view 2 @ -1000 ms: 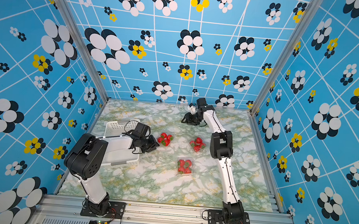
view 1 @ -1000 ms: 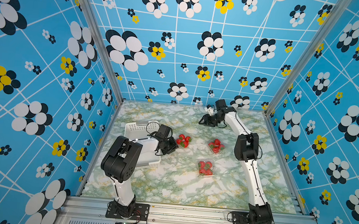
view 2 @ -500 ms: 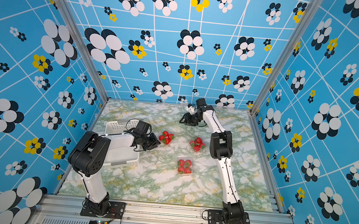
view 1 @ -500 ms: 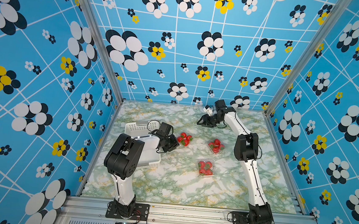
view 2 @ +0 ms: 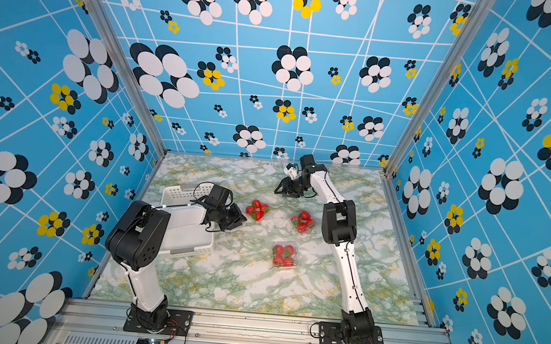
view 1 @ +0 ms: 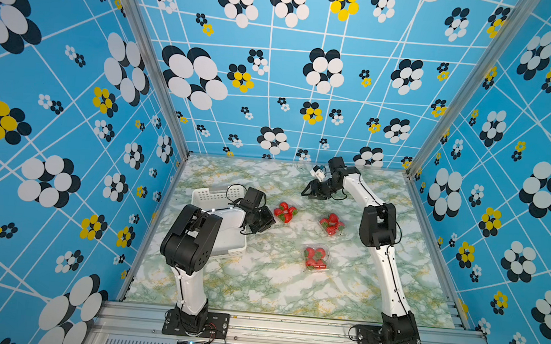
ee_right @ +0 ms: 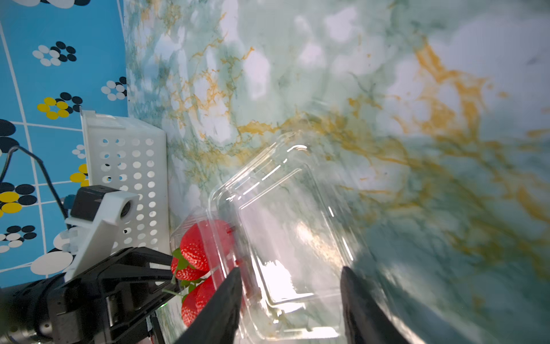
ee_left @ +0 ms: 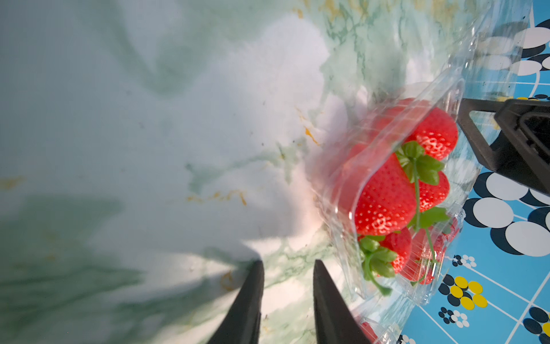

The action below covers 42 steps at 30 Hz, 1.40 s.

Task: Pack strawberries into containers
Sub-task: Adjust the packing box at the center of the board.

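Looks like all strawberries (view 1: 285, 211) are in the containers (view 1: 316, 257), basket (view 1: 205, 194) seems empty; left tool (ee_left: 287, 263) closed on nothing, right tool (ee_right: 290, 269) straddles an open lid (ee_right: 285, 208), grip unclear, closing lids remains.

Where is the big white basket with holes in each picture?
Top view: white basket at the left, partly under the left arm.
Top view: white basket in the same place, partly under that arm.
Left wrist: not in it.
Right wrist: white basket stands beyond the strawberry box.
Shared landmark: that strawberry box, nearest the basket, shows in all four.
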### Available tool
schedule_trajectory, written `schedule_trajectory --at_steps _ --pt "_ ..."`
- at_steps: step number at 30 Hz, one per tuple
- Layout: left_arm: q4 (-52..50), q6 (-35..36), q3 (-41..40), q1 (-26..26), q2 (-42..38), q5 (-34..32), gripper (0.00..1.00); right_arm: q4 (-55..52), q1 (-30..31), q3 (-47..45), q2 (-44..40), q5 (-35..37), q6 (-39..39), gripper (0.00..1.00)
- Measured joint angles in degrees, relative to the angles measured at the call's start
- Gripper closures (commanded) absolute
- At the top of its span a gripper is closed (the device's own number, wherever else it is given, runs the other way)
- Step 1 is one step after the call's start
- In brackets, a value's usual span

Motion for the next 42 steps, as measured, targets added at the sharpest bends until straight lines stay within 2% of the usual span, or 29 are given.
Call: schedule_trajectory --at_steps 4,8,12,15,26,34,42 --pt "-0.37 0.07 0.33 0.15 0.26 0.37 0.69 2.03 -0.09 -3.82 -3.87 -0.90 -1.27 0.46" --pt "-0.55 0.22 0.57 0.31 0.37 0.44 0.69 3.72 -0.39 -1.75 -5.42 -0.22 -1.05 0.46" --pt "-1.31 0.72 0.96 0.31 0.37 0.28 0.69 3.85 -0.87 4.92 -3.72 1.73 0.39 0.45" --pt "-2.12 1.11 1.25 0.31 0.37 0.04 0.68 4.57 -1.03 6.12 -2.80 2.95 1.99 0.45" --pt "-3.43 1.27 1.79 0.28 0.37 -0.26 0.68 6.51 -1.64 6.19 3.78 4.13 6.56 0.45" --pt "-3.76 1.27 2.12 0.22 0.48 -0.42 0.68 6.51 -1.66 6.19 4.42 3.19 6.80 0.45" --pt "-4.72 1.25 2.86 0.22 0.83 -0.42 0.68 6.97 -1.66 4.42 4.39 -0.76 6.60 0.46"
